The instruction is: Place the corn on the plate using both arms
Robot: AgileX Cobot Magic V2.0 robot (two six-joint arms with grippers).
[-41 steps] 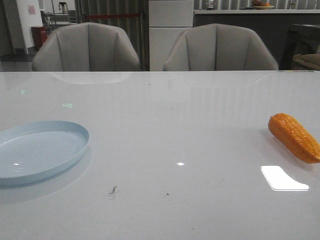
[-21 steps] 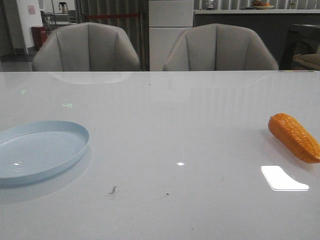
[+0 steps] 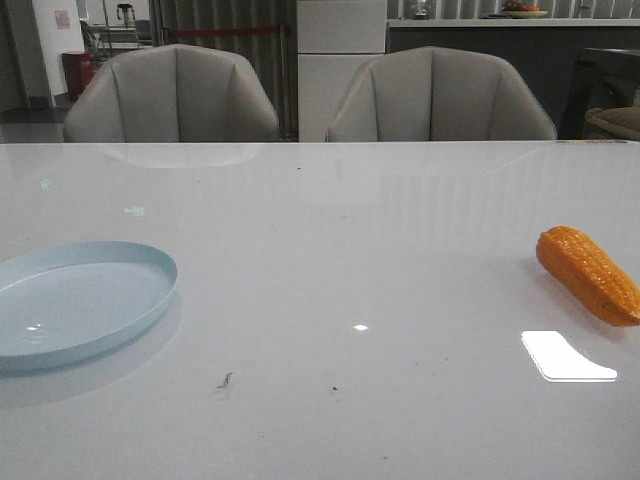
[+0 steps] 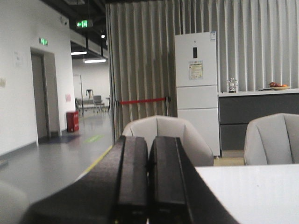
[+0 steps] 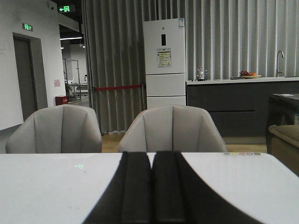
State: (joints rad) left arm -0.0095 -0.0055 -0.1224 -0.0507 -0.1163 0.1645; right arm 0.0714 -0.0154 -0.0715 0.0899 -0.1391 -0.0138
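Observation:
The orange corn (image 3: pixel 589 274) lies on the white table (image 3: pixel 330 260) at the right edge of the front view, tapered end toward the near right. The pale blue plate (image 3: pixel 75 303) sits at the left edge of the front view, with nothing in it. Neither arm shows in the front view. My left gripper (image 4: pixel 148 140) is shut with nothing between its fingers and points level toward the chairs. My right gripper (image 5: pixel 151 155) is also shut and empty and points level over the table. Corn and plate are out of both wrist views.
Two grey chairs (image 3: pixel 172 95) (image 3: pixel 440 97) stand behind the table's far edge. A bright light reflection (image 3: pixel 565 356) lies on the table just in front of the corn. A white fridge (image 5: pixel 163 63) and a dark counter stand far behind.

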